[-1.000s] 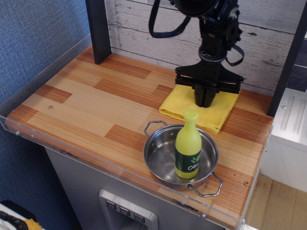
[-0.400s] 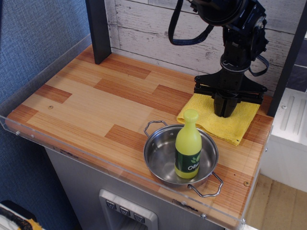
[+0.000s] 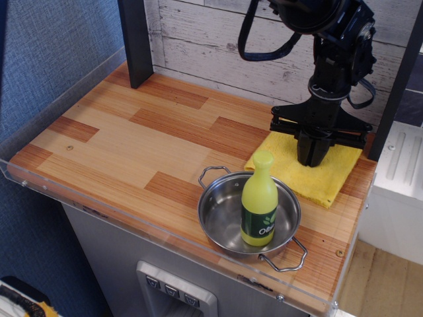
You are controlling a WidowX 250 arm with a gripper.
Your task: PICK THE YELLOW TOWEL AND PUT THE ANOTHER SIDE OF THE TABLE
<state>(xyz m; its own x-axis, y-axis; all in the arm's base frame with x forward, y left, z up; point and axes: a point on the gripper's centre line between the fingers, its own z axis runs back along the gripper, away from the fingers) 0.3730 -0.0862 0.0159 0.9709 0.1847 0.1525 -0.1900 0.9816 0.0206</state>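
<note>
The yellow towel (image 3: pixel 289 169) lies flat on the table (image 3: pixel 132 139) at its far right, close to the right edge. My black gripper (image 3: pixel 312 159) points straight down onto the towel's middle. Its fingers stand together and press down on the cloth. The part of the towel under the gripper is hidden.
A steel pan (image 3: pixel 218 212) with two wire handles sits at the front right, just in front of the towel. A yellow-green bottle (image 3: pixel 259 201) stands upright in it. A black post (image 3: pixel 135 39) rises at the back left and another (image 3: pixel 396 86) at the right. Clear acrylic (image 3: pixel 39 142) edges the table.
My gripper has moved to the right with the towel, which slid from the back middle to the right edge. Pan and bottle have not moved.
</note>
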